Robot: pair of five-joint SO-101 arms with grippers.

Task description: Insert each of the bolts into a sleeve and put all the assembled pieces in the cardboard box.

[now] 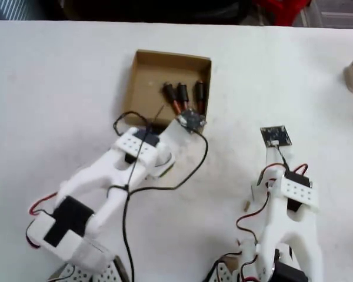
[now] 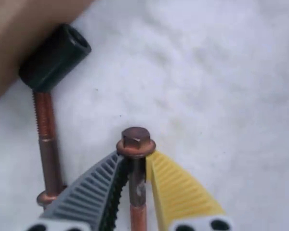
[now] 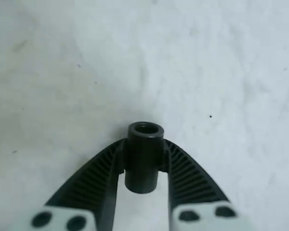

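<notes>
left fingers (image 2: 155, 168) clamped on copper bolt (image 2: 136, 142), gripping shank, hex head poking out just past tips. finished piece (image 2: 47, 120) lying off to grey finger's side, its black end by cardboard box (image 1: 142, 76). three sleeved bolts (image 1: 182, 94) in a row at box, right ahead of left fingers. right fingers (image 3: 172, 161) squeezed on black sleeve (image 3: 143, 156), open bore sticking out between tips, white desk (image 3: 221, 57) beyond.
</notes>
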